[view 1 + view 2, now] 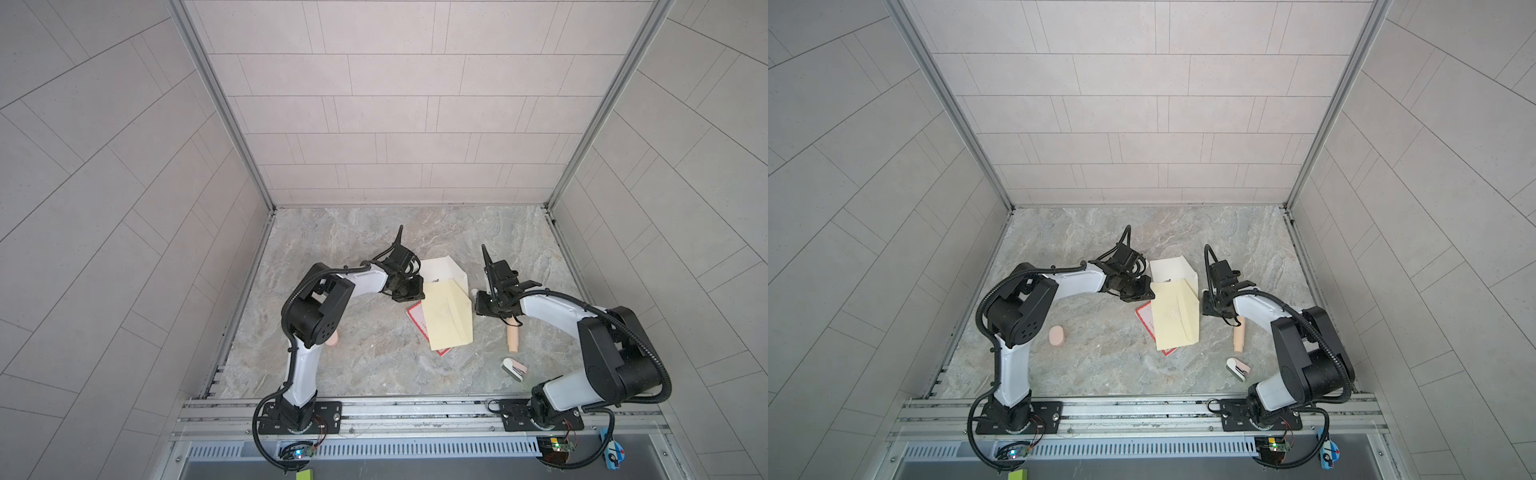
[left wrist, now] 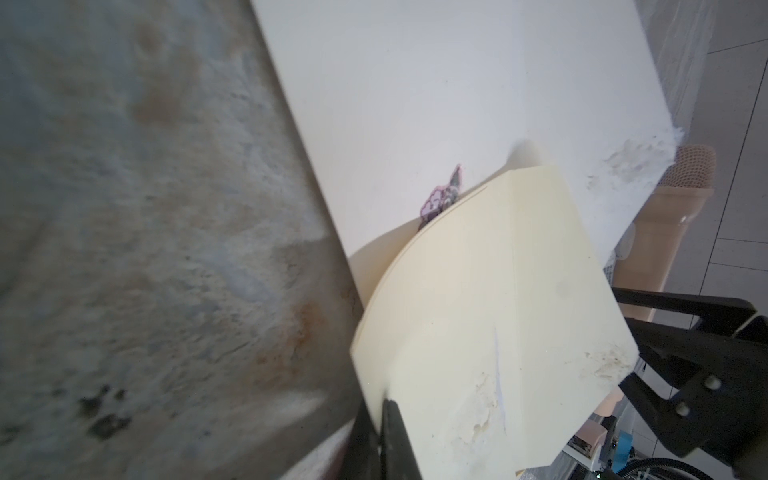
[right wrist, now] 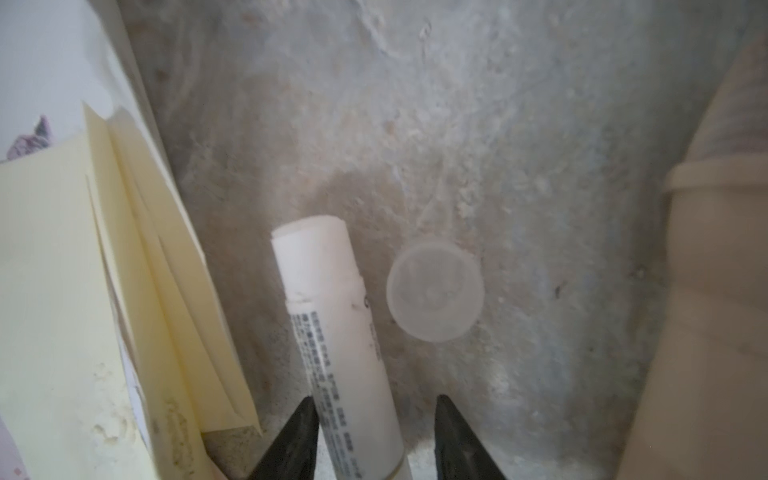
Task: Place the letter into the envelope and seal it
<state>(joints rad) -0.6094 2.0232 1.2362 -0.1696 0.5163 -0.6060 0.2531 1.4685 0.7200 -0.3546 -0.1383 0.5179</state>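
A white sheet with a small dark mark (image 2: 442,197) lies flat at the back of the paper pile. The envelope, a pale yellow folded paper (image 1: 451,318), lies over its near part. My left gripper (image 1: 419,293) is shut on this yellow paper's left edge (image 2: 384,405) and lifts it slightly. The letter is hidden. My right gripper (image 3: 374,399) stands open beside the pile's right edge (image 1: 477,300). An uncapped white glue stick (image 3: 332,316) lies between its fingers; one finger touches it and the other stands clear.
The stick's clear cap (image 3: 434,291) lies on the marble table (image 1: 357,365). A red-bordered card (image 1: 417,322) sticks out under the yellow paper. A beige cylinder (image 1: 513,337) and a small white and pink item (image 1: 514,368) lie near right. A pink oval (image 1: 1056,336) lies left.
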